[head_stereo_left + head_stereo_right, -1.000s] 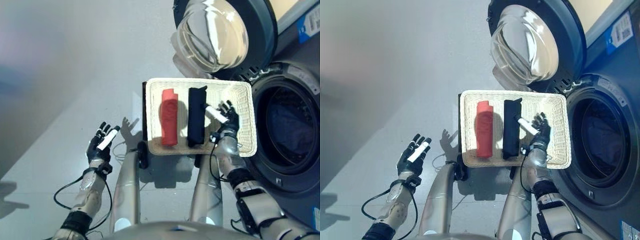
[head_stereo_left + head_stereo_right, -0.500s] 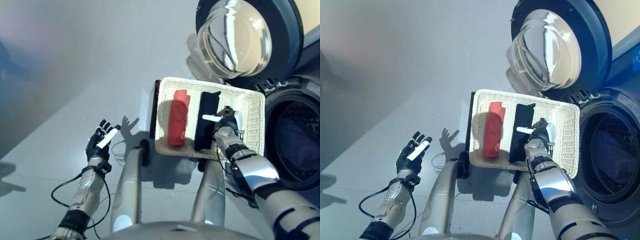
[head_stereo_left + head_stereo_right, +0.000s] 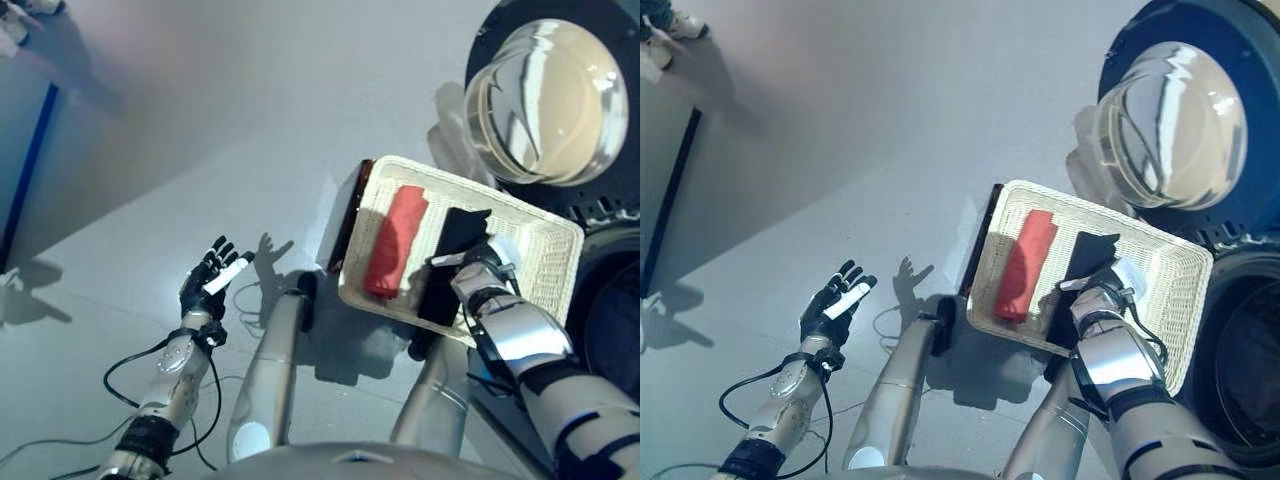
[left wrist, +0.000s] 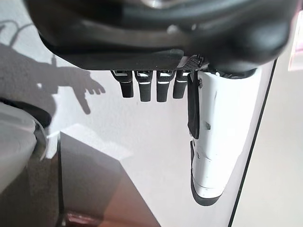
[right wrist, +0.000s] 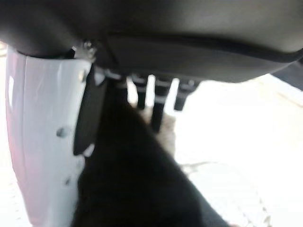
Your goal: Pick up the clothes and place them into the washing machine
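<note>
A shallow wicker basket point(image 3: 548, 262) rests on a low dark brown box point(image 3: 343, 215) beside the washing machine. In it lie a rolled red cloth point(image 3: 396, 240) and a folded black cloth point(image 3: 455, 240), side by side. My right hand point(image 3: 482, 272) is over the right edge of the black cloth, fingers straight and resting on it; the right wrist view shows the black cloth point(image 5: 137, 179) just under the fingers point(image 5: 157, 106). My left hand point(image 3: 210, 285) hangs open and empty over the grey floor, far left of the basket.
The washing machine's round door point(image 3: 550, 100) stands open behind the basket, and its dark drum opening point(image 3: 1250, 370) is to the basket's right. A dark strip point(image 3: 30, 160) runs along the floor at far left. A person's shoes point(image 3: 660, 30) show at top left.
The camera has swung, so the whole picture has shifted right. My right hand has moved from the basket's right part onto the black cloth. The left hand has moved a little.
</note>
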Available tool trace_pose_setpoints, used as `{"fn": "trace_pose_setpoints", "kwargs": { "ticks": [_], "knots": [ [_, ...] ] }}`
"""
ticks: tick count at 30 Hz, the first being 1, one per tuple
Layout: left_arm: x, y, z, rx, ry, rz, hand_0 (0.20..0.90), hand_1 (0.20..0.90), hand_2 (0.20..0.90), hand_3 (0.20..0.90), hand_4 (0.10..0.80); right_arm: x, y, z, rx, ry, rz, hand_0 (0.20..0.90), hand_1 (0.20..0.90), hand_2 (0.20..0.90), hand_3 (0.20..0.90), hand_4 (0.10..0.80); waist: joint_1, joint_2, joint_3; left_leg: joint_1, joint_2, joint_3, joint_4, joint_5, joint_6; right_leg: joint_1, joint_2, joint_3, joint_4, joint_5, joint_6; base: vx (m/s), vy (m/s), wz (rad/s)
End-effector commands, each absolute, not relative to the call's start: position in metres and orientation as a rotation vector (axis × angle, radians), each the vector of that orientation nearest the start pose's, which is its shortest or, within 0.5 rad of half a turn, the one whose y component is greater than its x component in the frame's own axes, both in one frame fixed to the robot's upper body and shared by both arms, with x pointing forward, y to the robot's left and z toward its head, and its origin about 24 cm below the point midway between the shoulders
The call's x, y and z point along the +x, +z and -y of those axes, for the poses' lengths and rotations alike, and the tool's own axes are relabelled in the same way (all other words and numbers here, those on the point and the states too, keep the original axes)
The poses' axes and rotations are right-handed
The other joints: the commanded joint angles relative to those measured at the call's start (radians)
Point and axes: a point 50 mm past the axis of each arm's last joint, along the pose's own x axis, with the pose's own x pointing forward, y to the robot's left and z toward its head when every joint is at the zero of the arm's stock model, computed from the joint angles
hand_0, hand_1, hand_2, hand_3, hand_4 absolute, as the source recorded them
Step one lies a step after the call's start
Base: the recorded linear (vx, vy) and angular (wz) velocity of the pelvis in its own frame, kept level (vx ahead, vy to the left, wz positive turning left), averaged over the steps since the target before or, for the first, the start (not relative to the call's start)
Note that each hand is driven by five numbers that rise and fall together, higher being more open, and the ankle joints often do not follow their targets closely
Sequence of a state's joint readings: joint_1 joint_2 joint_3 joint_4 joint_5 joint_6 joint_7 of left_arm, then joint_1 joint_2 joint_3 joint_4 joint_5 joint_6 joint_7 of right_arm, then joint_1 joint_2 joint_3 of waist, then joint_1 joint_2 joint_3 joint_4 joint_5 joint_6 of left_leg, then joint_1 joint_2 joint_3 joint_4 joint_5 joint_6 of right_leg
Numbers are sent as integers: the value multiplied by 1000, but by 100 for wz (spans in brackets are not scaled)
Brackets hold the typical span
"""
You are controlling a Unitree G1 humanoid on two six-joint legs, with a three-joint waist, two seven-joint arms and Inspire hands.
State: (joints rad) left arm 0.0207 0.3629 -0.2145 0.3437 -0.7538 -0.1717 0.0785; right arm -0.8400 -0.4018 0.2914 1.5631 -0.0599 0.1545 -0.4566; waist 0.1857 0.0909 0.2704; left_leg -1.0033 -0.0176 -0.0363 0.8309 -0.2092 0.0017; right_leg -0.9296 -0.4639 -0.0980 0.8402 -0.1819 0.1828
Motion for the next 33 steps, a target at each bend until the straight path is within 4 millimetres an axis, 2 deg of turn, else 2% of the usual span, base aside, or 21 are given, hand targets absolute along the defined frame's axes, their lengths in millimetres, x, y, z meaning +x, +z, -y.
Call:
{"fn": "trace_pose_setpoints", "kwargs": {
  "ticks": [1,10,14,16,18,20,23,26,29,31,33],
  "knots": [
    [241,3,-210,-287,46,-128,900,900,900,900,800,295,-42,262,-723,-314,-870,200,200,200,200,300,55,92,-13,-7,20,-38,23,-22,-45,50,-20,34,-29,15,3,21,33,18],
    [239,2,-207,-291,29,-129,900,900,900,900,800,285,-41,284,-768,-370,-908,200,200,200,200,300,58,98,-33,-13,27,-30,24,-25,-36,17,-22,47,-18,16,8,11,13,0],
    [237,2,-210,-287,29,-127,900,900,900,900,800,275,-38,305,-674,-488,-907,200,200,200,200,300,48,98,-41,-8,33,-28,25,-27,-37,16,-22,49,-13,12,10,3,-2,-1],
    [237,2,-213,-291,48,-122,900,900,900,900,800,270,-36,318,-528,-606,-866,200,200,200,200,300,36,95,-42,-3,40,-25,27,-30,-37,13,-19,53,-12,10,9,0,0,0],
    [236,0,-216,-299,82,-119,900,900,900,900,800,260,-44,320,-260,-736,-801,200,200,200,200,300,13,86,-40,3,48,-18,28,-34,-38,5,-11,62,-10,8,8,9,14,-2],
    [237,-1,-224,-295,130,-116,900,900,900,900,800,256,-40,331,-59,-859,-698,200,200,200,200,300,-17,74,-36,6,61,-12,25,-37,-40,-6,-1,72,-13,7,6,-3,19,-6],
    [234,-5,-232,-310,183,-124,900,900,900,900,800,248,-35,346,349,-1046,-511,200,200,200,200,300,-58,55,-32,2,81,-6,31,-45,-47,-25,16,86,-14,3,1,-19,-18,-18],
    [232,-6,-238,-332,223,-123,900,900,900,900,800,243,-25,362,678,-1191,-297,200,200,200,200,300,-90,50,-25,-7,97,-4,41,-50,-54,-49,31,100,-6,-3,-4,-49,-22,-20],
    [230,-7,-239,-375,246,-121,900,900,900,900,800,245,-19,364,861,-1229,-132,200,200,200,200,300,-113,42,-19,-13,116,8,55,-56,-61,-72,44,118,2,-9,-10,-55,1,-32],
    [229,-8,-238,-380,245,-123,900,900,900,900,800,247,-16,364,892,-1231,-83,200,200,200,200,300,-119,42,-16,-12,120,10,55,-56,-63,-74,49,123,2,-10,-13,-43,-9,-27],
    [225,-10,-236,-405,253,-134,900,900,900,900,800,255,1,367,1017,-1243,95,200,200,200,200,300,-142,44,-8,-7,133,17,51,-55,-69,-77,61,129,-5,-8,-18,-59,-6,-22]
  ]
}}
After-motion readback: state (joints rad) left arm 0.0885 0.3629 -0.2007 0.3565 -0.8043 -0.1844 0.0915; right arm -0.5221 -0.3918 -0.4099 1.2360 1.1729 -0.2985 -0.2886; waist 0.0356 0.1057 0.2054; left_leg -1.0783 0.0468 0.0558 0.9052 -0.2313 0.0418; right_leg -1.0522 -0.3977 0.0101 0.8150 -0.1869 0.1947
